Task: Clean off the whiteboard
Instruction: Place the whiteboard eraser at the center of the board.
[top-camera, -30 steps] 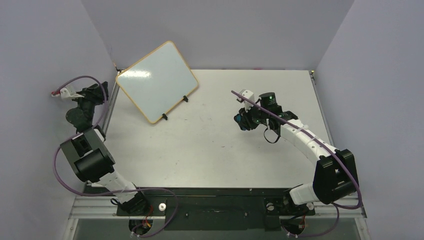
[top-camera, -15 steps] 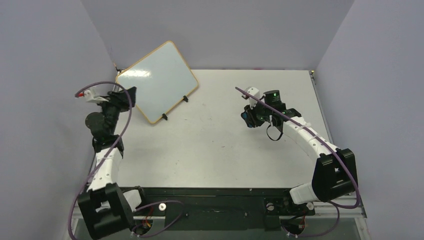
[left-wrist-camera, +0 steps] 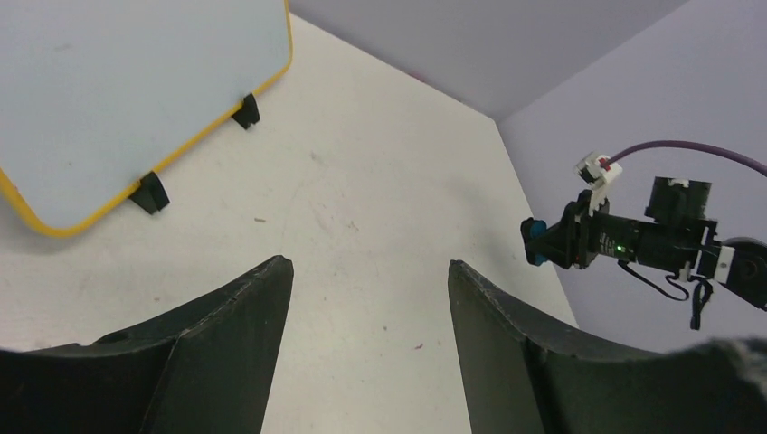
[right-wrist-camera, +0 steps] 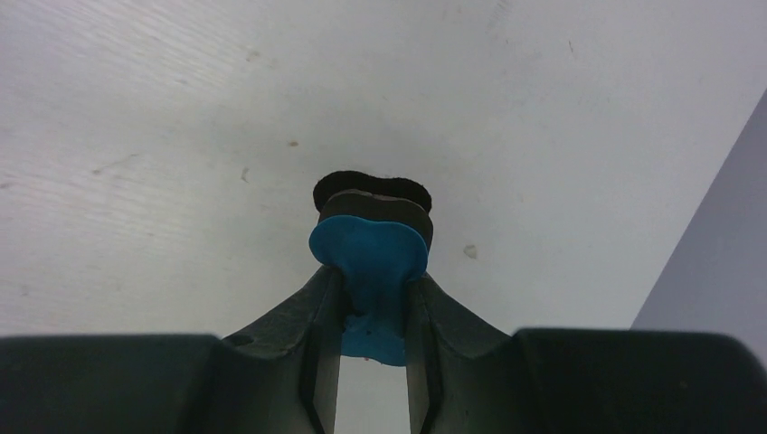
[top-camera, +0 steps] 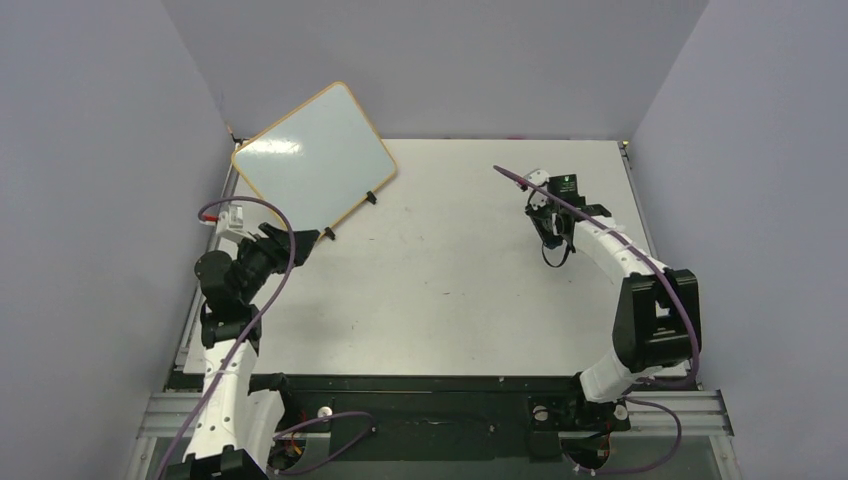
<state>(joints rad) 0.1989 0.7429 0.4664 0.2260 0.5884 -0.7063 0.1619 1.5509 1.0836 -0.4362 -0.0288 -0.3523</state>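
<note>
The whiteboard [top-camera: 315, 160] leans on its black wire stand at the table's back left, its white face blank inside a yellow frame. It also shows in the left wrist view [left-wrist-camera: 127, 81]. My left gripper [top-camera: 296, 238] is open and empty, just in front of the board's lower left corner, apart from it; its jaws [left-wrist-camera: 371, 267] are spread wide over bare table. My right gripper [top-camera: 543, 212] is at the back right, far from the board, shut on a small blue eraser [right-wrist-camera: 371, 255] with a black pad, held just above the table. The left wrist view shows that eraser [left-wrist-camera: 533, 244] too.
Lilac walls enclose the white table [top-camera: 450, 290] on three sides. The stand's black feet [top-camera: 328, 236] stick out in front of the board. Purple cables loop off both wrists. A black base rail [top-camera: 430, 400] runs along the near edge.
My left arm has swung from the left wall down and right to the board's lower corner. My right arm has pulled back right and away with the eraser.
</note>
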